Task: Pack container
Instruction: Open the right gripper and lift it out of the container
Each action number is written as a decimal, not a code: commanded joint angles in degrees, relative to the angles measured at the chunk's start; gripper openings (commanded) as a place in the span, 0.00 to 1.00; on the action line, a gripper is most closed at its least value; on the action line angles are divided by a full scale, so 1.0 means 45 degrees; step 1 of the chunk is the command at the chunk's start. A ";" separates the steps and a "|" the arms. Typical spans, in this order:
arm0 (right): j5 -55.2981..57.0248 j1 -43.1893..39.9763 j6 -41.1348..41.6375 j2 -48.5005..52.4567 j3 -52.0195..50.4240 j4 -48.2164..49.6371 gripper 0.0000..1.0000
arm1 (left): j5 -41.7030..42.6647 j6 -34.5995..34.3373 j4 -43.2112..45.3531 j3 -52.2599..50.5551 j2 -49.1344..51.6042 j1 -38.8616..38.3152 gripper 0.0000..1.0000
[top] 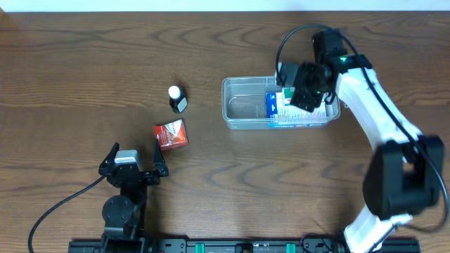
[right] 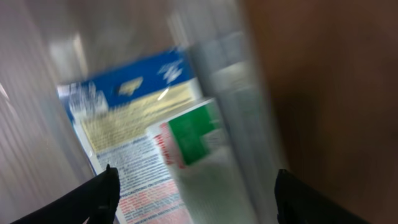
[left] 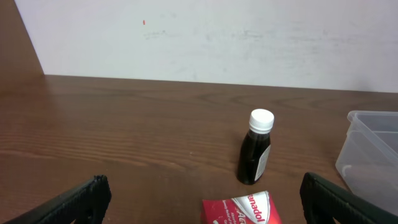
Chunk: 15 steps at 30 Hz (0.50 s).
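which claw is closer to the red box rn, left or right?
Left. The left claw is open just short of the red box, on the robot's side. The right claw is far off, above the container.

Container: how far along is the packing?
Done: a blue-and-white carton and a green-and-white carton lie in the clear plastic rectangular container. In hand: the right gripper hovers over them, open, in a blurred view. Left to do: the red cardboard box and the dark white-capped bottle sit on the table near the open left gripper.
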 commanded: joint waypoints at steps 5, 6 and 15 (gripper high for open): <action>0.2939 -0.1117 0.8126 -0.3400 0.0112 0.0369 0.84 | -0.0102 0.0209 -0.0418 -0.0291 -0.0078 0.0053 0.98; 0.3279 -0.1447 0.8835 -0.3589 0.0112 0.0267 0.85 | -0.0097 0.0214 -0.0418 -0.0291 -0.0078 0.0053 0.98; 0.2346 -0.4901 1.0404 -0.3016 0.0073 -0.1462 0.90 | -0.0097 0.0209 -0.0418 -0.0291 -0.0078 0.0053 0.98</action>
